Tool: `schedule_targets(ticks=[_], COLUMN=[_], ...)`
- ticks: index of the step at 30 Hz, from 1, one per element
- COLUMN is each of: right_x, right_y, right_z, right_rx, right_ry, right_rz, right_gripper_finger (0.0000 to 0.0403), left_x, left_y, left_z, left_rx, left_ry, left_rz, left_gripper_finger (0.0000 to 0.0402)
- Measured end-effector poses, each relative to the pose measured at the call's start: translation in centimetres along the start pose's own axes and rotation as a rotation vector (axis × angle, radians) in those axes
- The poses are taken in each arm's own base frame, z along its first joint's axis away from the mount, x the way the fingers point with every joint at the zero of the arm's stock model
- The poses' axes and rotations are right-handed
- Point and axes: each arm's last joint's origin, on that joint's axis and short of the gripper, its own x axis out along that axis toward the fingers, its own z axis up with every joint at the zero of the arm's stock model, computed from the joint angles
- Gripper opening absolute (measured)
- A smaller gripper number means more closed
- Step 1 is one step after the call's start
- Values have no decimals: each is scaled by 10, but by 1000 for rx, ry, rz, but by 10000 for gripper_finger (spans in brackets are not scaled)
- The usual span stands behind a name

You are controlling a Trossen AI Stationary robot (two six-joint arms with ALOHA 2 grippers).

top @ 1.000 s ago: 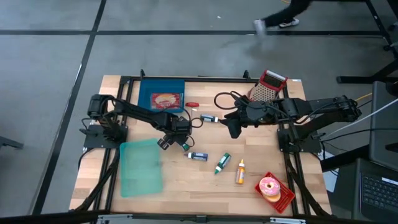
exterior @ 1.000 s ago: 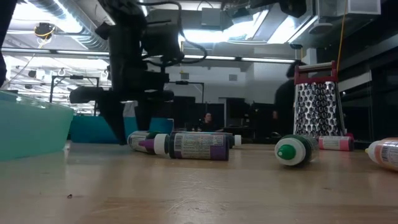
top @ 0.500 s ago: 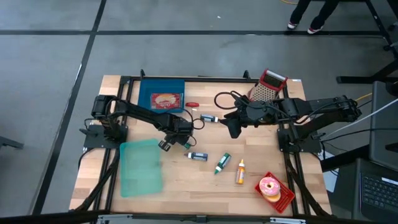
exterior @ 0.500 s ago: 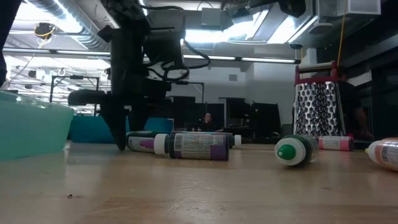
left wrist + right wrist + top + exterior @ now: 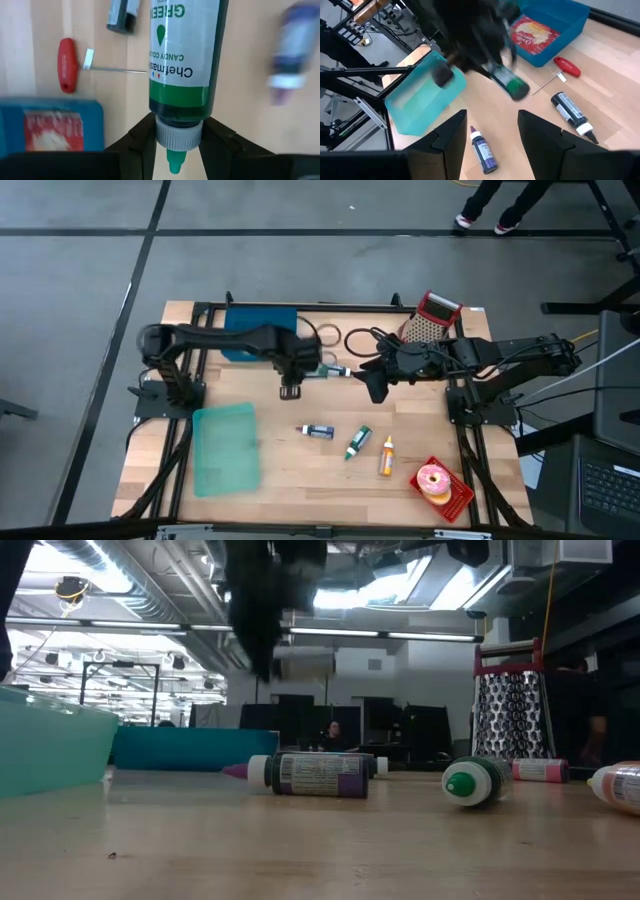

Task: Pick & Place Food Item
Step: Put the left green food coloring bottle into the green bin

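Observation:
My left gripper [image 5: 292, 385] hangs above the table's middle, shut on a green candy-colour bottle [image 5: 185, 55] with a white cap. The right wrist view shows that bottle [image 5: 511, 85] blurred in the air. My right gripper [image 5: 375, 387] waits open, raised, right of centre, with nothing between its fingers [image 5: 447, 137]. On the wood lie a purple bottle [image 5: 318, 431], another green bottle [image 5: 357, 442], an orange bottle [image 5: 386, 455] and a black bottle [image 5: 335, 370]. A blue bin [image 5: 258, 332] holding a food packet stands at the far edge. My left gripper pinches the green bottle at its white cap [image 5: 179, 132], one finger [image 5: 145, 137] on each side. The fingers come from above, pointing steeply down, and lie across the bottle. The bottle is lifted clear of the table, its body reaching out past the fingers.
A teal bin [image 5: 226, 448] stands at the near left. A red-handled tool [image 5: 310, 348] lies beside the blue bin. A grater [image 5: 430, 318] stands at the far right, a cable loop [image 5: 358, 340] beside it. A doughnut on a red tray [image 5: 438, 483] sits near right.
My left gripper has taken hold of the green bottle that lay beside the purple one and risen with it, moving toward the far edge and rolling about its own line. The bottle is now lifted clear of the table. The other bottles have stayed put.

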Motion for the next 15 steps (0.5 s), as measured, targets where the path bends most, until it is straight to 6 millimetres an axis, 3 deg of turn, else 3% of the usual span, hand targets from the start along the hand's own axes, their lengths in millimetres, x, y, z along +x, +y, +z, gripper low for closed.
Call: schedule_targets(ticks=[4, 9, 12, 15], right_x=[0, 1, 1, 2], right_y=[0, 0, -2, -3], right_z=[1, 2, 3, 5], right_rx=[-34, -70, -81, -79], right_ry=[-6, -13, -16, -19], right_rz=[2, 1, -4, -8], right_gripper_finger=[180, 180, 180, 180], left_x=[-59, -130, -149, -147], left_y=[4, 0, -8, -23], left_z=[-9, -53, -94, -134], left_rx=[-153, -317, -410, -498], left_ry=[-190, -401, -389, -257], left_rz=[-114, -149, -122, -114], left_gripper_finger=[113, 113, 113, 113])
